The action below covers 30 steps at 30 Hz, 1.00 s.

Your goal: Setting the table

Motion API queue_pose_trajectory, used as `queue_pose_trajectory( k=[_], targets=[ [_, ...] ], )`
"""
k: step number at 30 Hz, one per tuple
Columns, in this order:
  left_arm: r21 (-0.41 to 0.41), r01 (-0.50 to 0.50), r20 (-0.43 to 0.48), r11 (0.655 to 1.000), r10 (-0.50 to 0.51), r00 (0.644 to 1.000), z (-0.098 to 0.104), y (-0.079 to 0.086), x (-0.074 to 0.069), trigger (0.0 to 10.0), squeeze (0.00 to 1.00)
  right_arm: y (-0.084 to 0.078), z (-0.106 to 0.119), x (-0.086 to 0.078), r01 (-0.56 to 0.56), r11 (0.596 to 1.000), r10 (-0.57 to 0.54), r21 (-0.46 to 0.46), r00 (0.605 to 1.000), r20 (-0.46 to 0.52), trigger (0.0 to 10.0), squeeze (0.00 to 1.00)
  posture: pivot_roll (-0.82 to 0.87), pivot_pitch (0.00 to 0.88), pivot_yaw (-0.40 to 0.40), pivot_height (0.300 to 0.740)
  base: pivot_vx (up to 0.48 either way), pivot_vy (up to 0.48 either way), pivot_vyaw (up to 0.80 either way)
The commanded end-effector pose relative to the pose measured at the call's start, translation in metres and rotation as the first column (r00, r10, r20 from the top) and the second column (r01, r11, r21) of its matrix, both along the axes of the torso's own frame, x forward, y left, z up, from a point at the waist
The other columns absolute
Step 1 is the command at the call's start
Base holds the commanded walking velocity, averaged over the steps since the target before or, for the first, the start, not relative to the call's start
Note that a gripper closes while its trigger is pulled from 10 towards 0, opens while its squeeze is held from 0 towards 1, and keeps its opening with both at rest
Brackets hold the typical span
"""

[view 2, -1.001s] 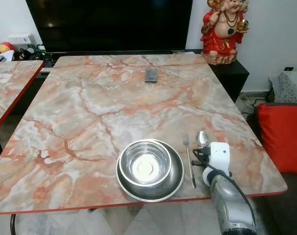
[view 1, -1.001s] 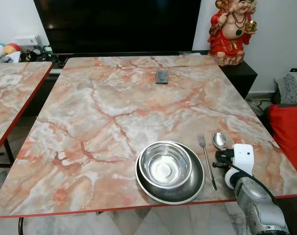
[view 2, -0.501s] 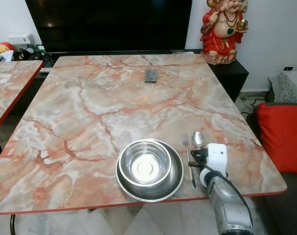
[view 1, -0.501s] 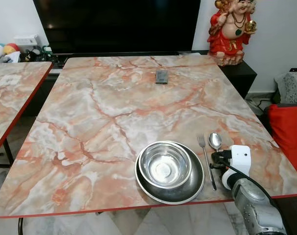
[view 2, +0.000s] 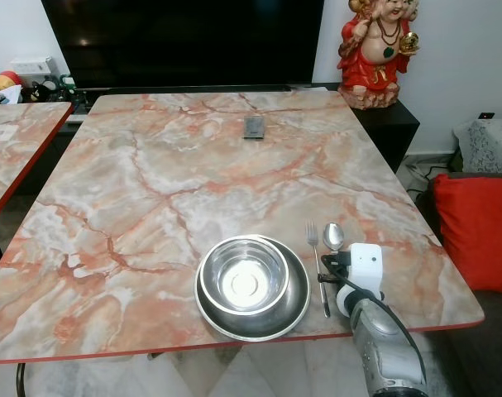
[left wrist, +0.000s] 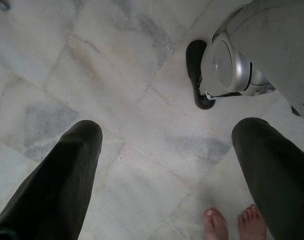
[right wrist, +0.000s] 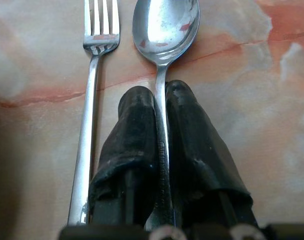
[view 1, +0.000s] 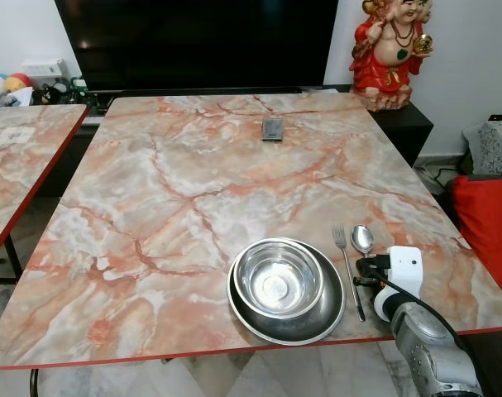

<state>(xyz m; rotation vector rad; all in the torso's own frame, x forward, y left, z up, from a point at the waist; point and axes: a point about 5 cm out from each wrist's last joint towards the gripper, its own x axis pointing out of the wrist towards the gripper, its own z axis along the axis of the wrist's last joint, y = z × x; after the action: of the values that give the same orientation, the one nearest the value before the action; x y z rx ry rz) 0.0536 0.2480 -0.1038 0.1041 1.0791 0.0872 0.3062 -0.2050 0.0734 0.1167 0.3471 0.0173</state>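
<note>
The right gripper (right wrist: 161, 165) is clamped on the handle of a spoon (right wrist: 165, 30), its two black fingers (right wrist: 134, 145) pressed against either side of the thin shaft. The spoon's bowl lies just ahead of the fingertips, face up on the marble-patterned table (view 1: 193, 182). From the head views the gripper (view 1: 365, 270) sits low over the table near its front right corner, with the white wrist housing and silver arm trailing back over the front edge.

Just beside the spoon (view 1: 362, 238), on the side away from the right edge, a fork (view 1: 346, 269) lies parallel to it, tines pointing toward the far edge; the two are close but apart. Next to the fork, a steel bowl (view 1: 279, 279) rests inside a steel plate (view 1: 321, 322), the plate near the front edge of the table.

Well apart from this setting, a small dark flat object (view 1: 273, 128) lies near the far edge. Beyond the far right corner stands a red figurine (view 1: 389, 50) on a dark cabinet, and a second marble table (view 1: 19, 157) stands off the left side.

The left gripper (left wrist: 167, 165) hangs idle with fingers spread apart, pointing at a pale tiled floor (left wrist: 116, 75), where the robot's foot (left wrist: 227, 67) and a person's bare toes (left wrist: 232, 225) are in sight.
</note>
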Motion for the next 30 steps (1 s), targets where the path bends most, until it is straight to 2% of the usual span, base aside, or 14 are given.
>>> queue_pose_trajectory(
  k=[1, 2, 3, 6, 30],
  targets=[
    [0.005, 0.003, -0.026, 1.0, -0.003, 1.0, -0.0008, 0.0018, -0.008, 10.0, 0.0, 0.0011, -0.0012, 0.0011, 0.0, 1.0, 0.0, 0.003, 1.0, -0.008, 10.0, 0.32, -0.05, 0.101, -0.008, 0.74, 0.0, 0.0, 0.0],
    [0.005, 0.003, -0.026, 1.0, -0.002, 1.0, -0.0008, 0.0018, -0.008, 10.0, 0.0, 0.0011, -0.0012, 0.0011, 0.0, 1.0, 0.0, 0.003, 1.0, -0.008, 10.0, 0.32, -0.05, 0.101, -0.008, 0.74, 0.0, 0.0, 0.0],
    [0.005, 0.002, -0.026, 1.0, -0.002, 1.0, -0.0008, 0.0018, -0.0081, 10.0, 0.0, 0.0008, -0.0011, 0.0011, 0.002, 1.0, -0.002, 0.002, 1.0, -0.008, 10.0, 0.27, -0.05, 0.103, -0.007, 0.74, 0.0, 0.0, 0.0],
    [0.005, 0.002, -0.025, 1.0, -0.002, 1.0, -0.0007, 0.0019, -0.0079, 10.0, 0.0, 0.0002, -0.0011, 0.0012, 0.007, 1.0, -0.007, -0.003, 1.0, -0.006, 10.0, 0.25, -0.05, 0.106, -0.007, 0.74, 0.0, 0.0, 0.0],
    [0.007, -0.003, -0.024, 1.0, 0.003, 1.0, -0.0008, 0.0018, -0.0083, 10.0, 0.0, 0.0023, -0.0008, 0.0072, 0.009, 1.0, -0.009, 0.006, 1.0, 0.007, 10.0, 0.31, -0.04, 0.116, -0.007, 0.74, 0.0, 0.0, 0.0]
  ],
)
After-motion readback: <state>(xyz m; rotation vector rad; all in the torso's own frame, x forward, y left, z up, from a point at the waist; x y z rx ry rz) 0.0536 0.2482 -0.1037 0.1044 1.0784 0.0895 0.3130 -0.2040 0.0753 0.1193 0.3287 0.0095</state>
